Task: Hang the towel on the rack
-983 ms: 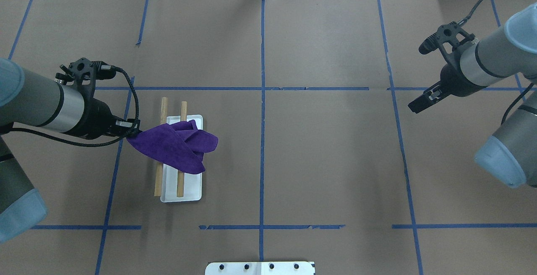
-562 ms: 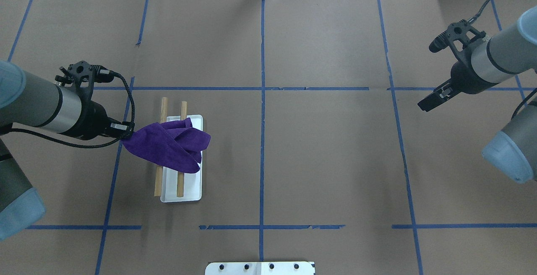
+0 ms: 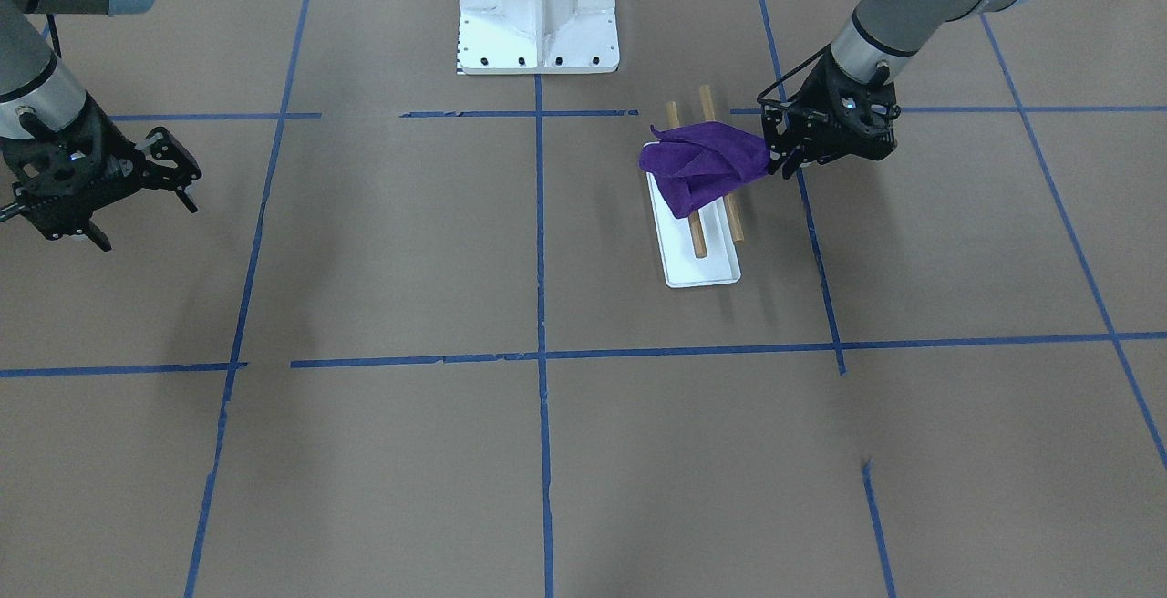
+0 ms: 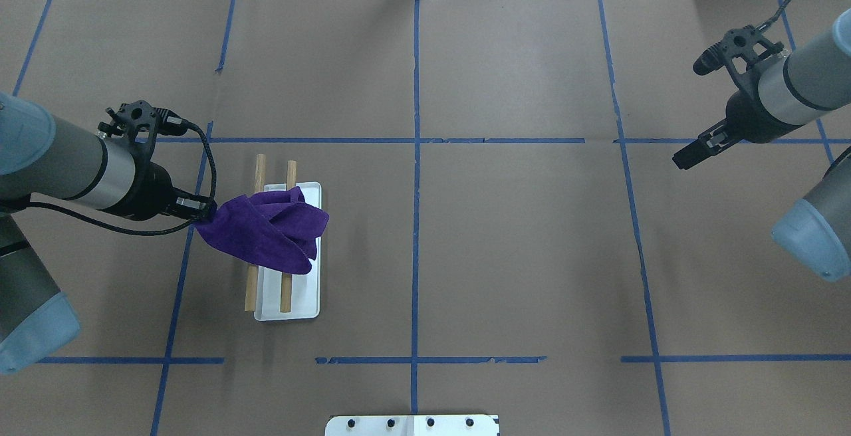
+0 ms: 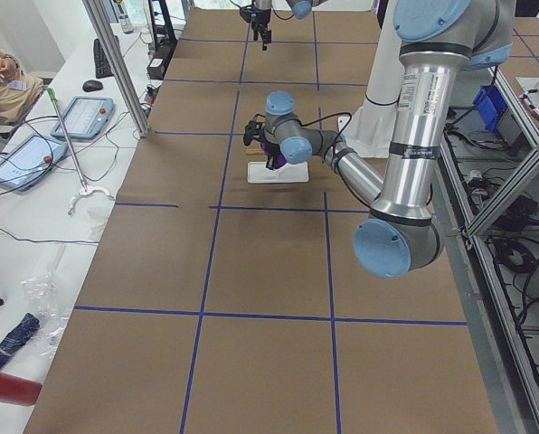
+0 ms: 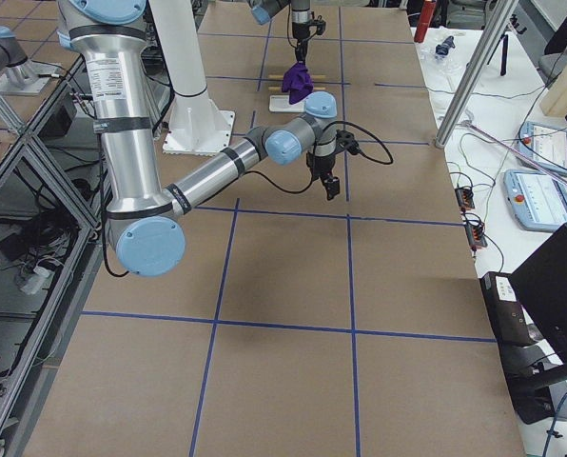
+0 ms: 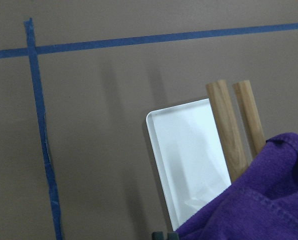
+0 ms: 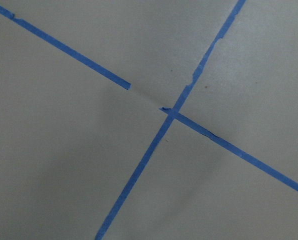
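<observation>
The purple towel (image 4: 266,230) lies bunched across the two wooden dowels (image 4: 256,170) of the rack, above its white base (image 4: 292,300). My left gripper (image 4: 203,213) is opening at the towel's left corner, just left of the rack. In the front-facing view the same gripper (image 3: 775,160) is letting go of the towel (image 3: 697,165) over the rack base (image 3: 702,265). The left wrist view shows the towel (image 7: 259,200), the dowels (image 7: 226,130) and the base (image 7: 189,160). My right gripper (image 4: 685,157) is open and empty, far off to the right.
The large white bolted pedestal (image 3: 538,5) stands at the robot's side of the table; its plate (image 4: 412,425) shows at the overhead view's bottom edge. Blue tape lines (image 4: 415,140) cross the brown table cover. The right wrist view shows only tape lines (image 8: 174,112).
My left gripper has drawn the towel a little leftward across the dowels, so its right fold sits closer to the rack. My right arm has moved back to the right and farther away.
</observation>
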`<action>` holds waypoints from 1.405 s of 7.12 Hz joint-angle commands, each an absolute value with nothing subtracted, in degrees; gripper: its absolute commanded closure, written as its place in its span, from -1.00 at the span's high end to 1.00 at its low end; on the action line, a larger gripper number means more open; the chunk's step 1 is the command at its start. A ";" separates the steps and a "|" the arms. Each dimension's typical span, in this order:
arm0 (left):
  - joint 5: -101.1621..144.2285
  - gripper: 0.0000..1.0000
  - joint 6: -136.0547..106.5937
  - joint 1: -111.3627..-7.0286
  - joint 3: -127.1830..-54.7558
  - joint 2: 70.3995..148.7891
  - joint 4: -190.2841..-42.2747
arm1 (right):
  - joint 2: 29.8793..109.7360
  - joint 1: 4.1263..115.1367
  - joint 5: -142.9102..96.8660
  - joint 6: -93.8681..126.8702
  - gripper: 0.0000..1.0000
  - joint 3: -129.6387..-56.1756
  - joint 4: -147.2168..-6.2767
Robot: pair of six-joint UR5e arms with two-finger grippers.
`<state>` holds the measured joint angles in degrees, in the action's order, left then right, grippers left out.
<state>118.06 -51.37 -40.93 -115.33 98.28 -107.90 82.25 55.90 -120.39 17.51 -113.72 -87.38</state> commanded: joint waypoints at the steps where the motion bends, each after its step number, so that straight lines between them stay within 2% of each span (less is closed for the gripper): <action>1: 118.91 1.00 -45.48 -44.45 -115.05 98.70 -107.50 | 84.02 59.05 -121.20 18.37 1.00 -113.03 -87.45; 3: 123.53 1.00 -43.07 -50.94 -113.13 98.00 -105.57 | 88.21 62.56 -121.91 18.11 1.00 -111.98 -87.19; 5: 126.39 1.00 -43.07 -57.09 -112.76 98.00 -96.22 | 93.04 69.40 -123.47 17.05 1.00 -105.67 -87.10; 6: 126.47 1.00 -38.28 -61.39 -111.72 98.61 -88.41 | 94.12 74.74 -125.31 15.83 1.00 -101.82 -86.93; 8: 126.47 1.00 -26.93 -69.65 -108.74 95.29 -86.75 | 96.49 83.18 -128.39 4.71 1.00 -98.28 -87.01; 10: 126.56 1.00 -9.07 -77.56 -104.70 92.56 -85.70 | 100.27 91.90 -133.06 -1.56 1.00 -98.34 -86.92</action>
